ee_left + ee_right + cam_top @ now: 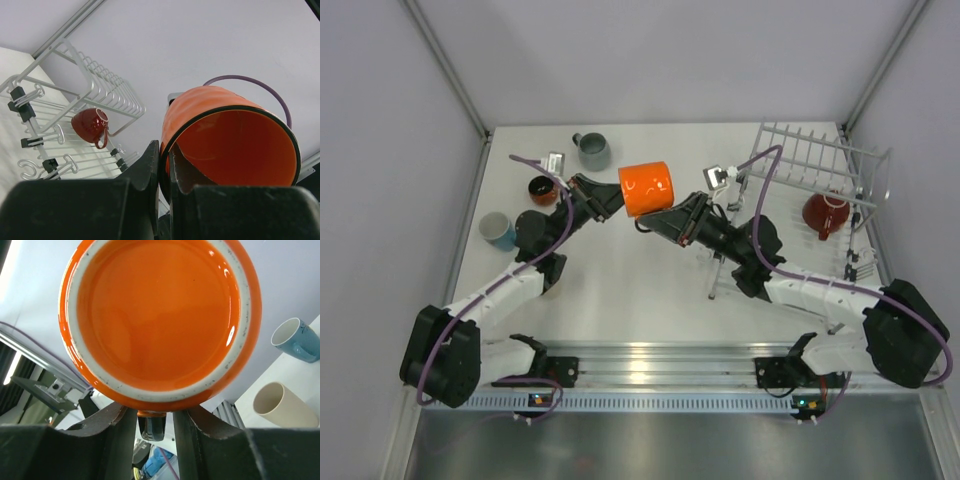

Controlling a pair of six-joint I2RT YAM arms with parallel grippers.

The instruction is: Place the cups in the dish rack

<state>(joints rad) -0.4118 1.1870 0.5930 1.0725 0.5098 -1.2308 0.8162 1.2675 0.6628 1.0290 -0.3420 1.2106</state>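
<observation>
The bright orange mug [646, 188] hangs in the air between both arms. My left gripper [610, 200] is shut on its rim, one finger inside and one outside, as the left wrist view shows [167, 150] with the mug's mouth [235, 145] facing the camera. My right gripper [655, 222] is at the mug's base [160, 315]; its jaws straddle the handle [151, 415] with a slim gap, open [155, 412]. The dish rack [810, 150] stands at the back right with the dark red mug [823, 213] in it, also in the left wrist view [90, 125].
The grey mug [592, 150] stands at the back, the squat orange-red mug [542, 188] and the light blue mug [498, 230] at the left. The right wrist view shows the blue mug [297, 340] and the cream mug [280, 405]. Walls enclose three sides.
</observation>
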